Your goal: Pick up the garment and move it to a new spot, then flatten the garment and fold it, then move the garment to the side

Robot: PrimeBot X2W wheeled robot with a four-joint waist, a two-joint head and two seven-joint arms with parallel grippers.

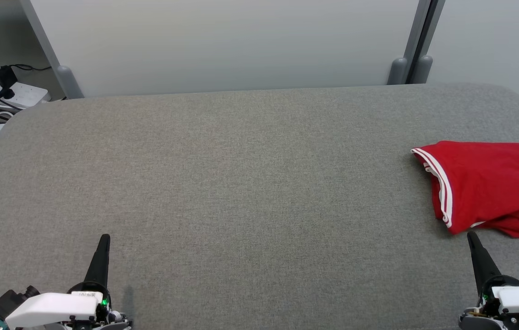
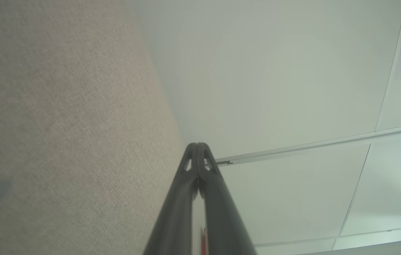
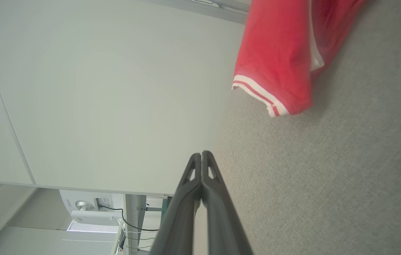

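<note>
1. Garment: red with white-striped trim, lying loosely folded over on itself at the right side of the grey padded table. In the head view it reaches the right edge of the picture, and its striped edge faces the table's middle.
2. Right gripper: at the lower right of the head view, its two dark fingers pressed together and holding nothing. The tip points toward the garment's near edge and lies close to it. The right wrist view shows a strip of bare grey fabric between the fingertips and the striped hem, so the two are apart. In that view the garment lies ahead of the tip and off to one side.
3. Left gripper: at the lower left of the head view, its fingers likewise pressed together and empty. It is over bare table, well apart from the garment.
4. Surroundings: a pale wall panel behind the table, and a white power strip with dark cables beyond the table's far left corner.
</note>
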